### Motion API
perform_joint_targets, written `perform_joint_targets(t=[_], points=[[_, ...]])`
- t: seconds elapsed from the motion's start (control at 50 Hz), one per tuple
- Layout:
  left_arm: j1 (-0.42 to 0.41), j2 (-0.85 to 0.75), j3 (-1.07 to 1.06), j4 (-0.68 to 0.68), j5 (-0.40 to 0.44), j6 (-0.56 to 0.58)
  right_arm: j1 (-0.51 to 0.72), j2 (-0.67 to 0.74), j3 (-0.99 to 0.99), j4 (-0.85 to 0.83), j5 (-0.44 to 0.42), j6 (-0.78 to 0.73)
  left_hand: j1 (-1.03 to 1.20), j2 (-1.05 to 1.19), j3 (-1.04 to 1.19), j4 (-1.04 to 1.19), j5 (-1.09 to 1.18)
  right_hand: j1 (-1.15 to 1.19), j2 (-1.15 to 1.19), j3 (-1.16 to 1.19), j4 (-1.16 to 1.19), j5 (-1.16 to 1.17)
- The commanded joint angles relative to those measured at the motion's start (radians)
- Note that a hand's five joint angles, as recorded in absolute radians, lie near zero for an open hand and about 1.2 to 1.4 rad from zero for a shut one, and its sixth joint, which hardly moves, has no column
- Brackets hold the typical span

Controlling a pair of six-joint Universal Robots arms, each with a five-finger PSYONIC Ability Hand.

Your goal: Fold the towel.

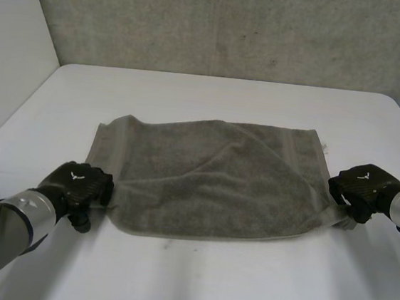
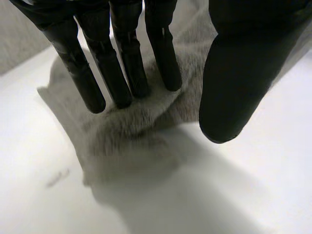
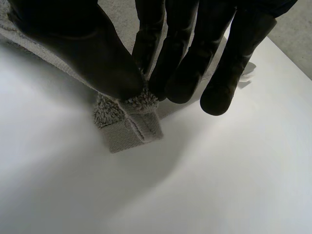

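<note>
Your right hand (image 3: 185,58) is clamped on the towel (image 1: 211,180): thumb and fingertips pinch a hemmed corner, and the flat woven band pokes out past the fuzzy pile. Your left hand (image 2: 122,63) rests straight fingers on bunched, fluffy cloth, with the thumb held apart from them. In the head view the hands sit at lower left and middle right, at the towel's near corners. The grey terry rectangle lies softly creased across the centre of the smooth white table (image 1: 194,278).
</note>
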Motion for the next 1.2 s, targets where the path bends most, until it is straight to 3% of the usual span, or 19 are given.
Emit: perform_joint_targets(t=[0.02,0.22,0.44,0.64,1.2], points=[[-0.011,0.178,-0.052,-0.035,0.008,-0.001,-0.001,0.000,0.000,0.000,0.000,-0.001,0.315,0.314,0.314,0.318,0.320,0.079,0.080,0.063,0.059,0.063],[-0.009,0.200,-0.132,-0.045,0.012,0.009,-0.001,-0.002,0.000,0.000,0.000,-0.001,0.339,0.338,0.338,0.343,0.344,0.079,0.080,0.063,0.059,0.063],[-0.008,0.018,-0.119,-0.039,0.014,0.010,0.001,-0.002,0.000,0.000,0.000,-0.002,0.312,0.312,0.312,0.316,0.317,0.079,0.080,0.063,0.059,0.063],[0.006,-0.100,0.017,-0.008,0.003,-0.001,0.001,0.000,0.002,0.000,0.000,-0.004,-0.034,-0.034,-0.035,-0.030,-0.029,0.079,0.080,0.063,0.059,0.063],[0.001,-0.242,0.264,0.037,0.000,-0.010,0.001,0.009,0.008,0.000,-0.001,-0.008,-0.034,-0.034,-0.035,-0.030,-0.029,0.079,0.080,0.063,0.059,0.063]])
